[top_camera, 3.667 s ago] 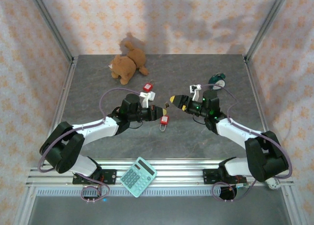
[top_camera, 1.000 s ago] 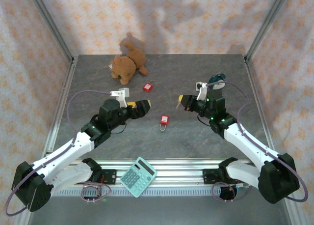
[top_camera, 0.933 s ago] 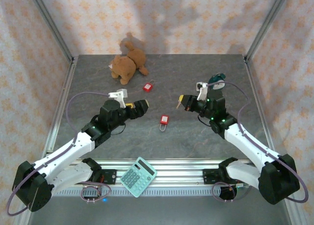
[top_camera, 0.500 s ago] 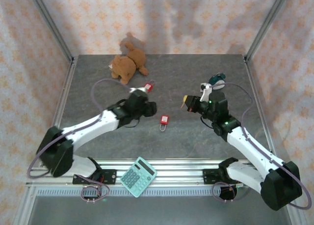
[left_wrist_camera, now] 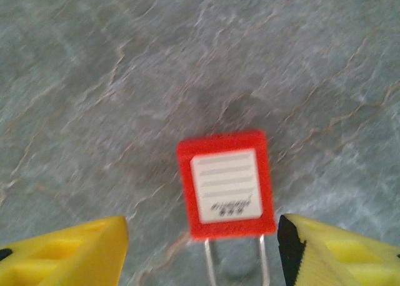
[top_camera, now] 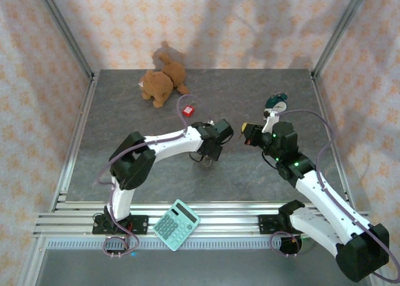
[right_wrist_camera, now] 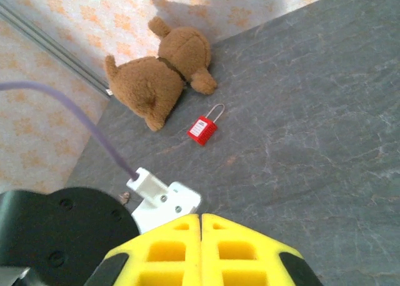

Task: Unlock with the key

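**Left wrist.** One red square padlock with white label and wire shackle (left_wrist_camera: pixel 226 185), flat on the grey marbled tabletop (left_wrist_camera: pixel 94 80), shackle end nearest the camera. Left gripper (left_wrist_camera: pixel 203 251) spread wide, its two yellow fingers (left_wrist_camera: pixel 69 248) flanking the shackle end, nothing clasped. One finger just beside the body's lower corner, the other apart.

**Top external.** Two arms. Left gripper (top_camera: pixel 210 152) poised over the labelled padlock at mid-table. A second red padlock (top_camera: pixel 187 110) farther back, near one brown plush bear (top_camera: pixel 161 84). One teal calculator (top_camera: pixel 176 224) on the near rail. One dark green round object (top_camera: pixel 275 102) behind the right gripper (top_camera: pixel 245 133).

**Right wrist.** Right gripper (right_wrist_camera: pixel 200 226) pressed fully together. Contents of the pinch, if any, not discernible. Beyond it, one bear (right_wrist_camera: pixel 159 73) and the second padlock (right_wrist_camera: pixel 202 130) just beside it.
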You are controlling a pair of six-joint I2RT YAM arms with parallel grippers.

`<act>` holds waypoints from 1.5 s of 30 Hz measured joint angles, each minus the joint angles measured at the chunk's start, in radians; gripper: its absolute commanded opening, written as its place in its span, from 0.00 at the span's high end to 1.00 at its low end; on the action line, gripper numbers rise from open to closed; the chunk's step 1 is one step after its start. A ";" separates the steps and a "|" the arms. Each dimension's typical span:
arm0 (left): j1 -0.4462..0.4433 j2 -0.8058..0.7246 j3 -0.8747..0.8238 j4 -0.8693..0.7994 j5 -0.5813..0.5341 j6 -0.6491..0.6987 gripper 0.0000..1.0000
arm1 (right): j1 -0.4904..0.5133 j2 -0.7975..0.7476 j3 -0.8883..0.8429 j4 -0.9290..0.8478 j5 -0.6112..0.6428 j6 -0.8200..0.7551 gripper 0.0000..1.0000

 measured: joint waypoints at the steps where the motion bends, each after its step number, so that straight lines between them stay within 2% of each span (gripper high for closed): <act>1: 0.000 0.012 0.010 0.000 0.007 0.006 0.31 | 0.000 0.000 -0.003 -0.004 0.003 0.000 0.96; 7: 0.000 0.025 0.024 -0.034 0.037 0.016 0.32 | -0.001 -0.006 -0.012 -0.026 0.011 -0.010 0.96; 12: 0.008 0.079 0.056 -0.057 0.043 0.024 0.39 | -0.001 -0.010 -0.012 -0.029 0.011 -0.019 0.96; 19: 0.045 0.133 0.121 -0.112 0.114 0.061 0.45 | -0.003 -0.045 -0.013 -0.037 0.016 -0.023 0.96; 31: 0.094 0.153 0.152 -0.204 0.113 0.156 0.50 | -0.003 -0.058 -0.014 -0.039 0.018 -0.026 0.96; 45: 0.103 0.217 0.241 -0.283 0.140 0.270 0.52 | -0.003 -0.068 -0.014 -0.040 0.017 -0.026 0.96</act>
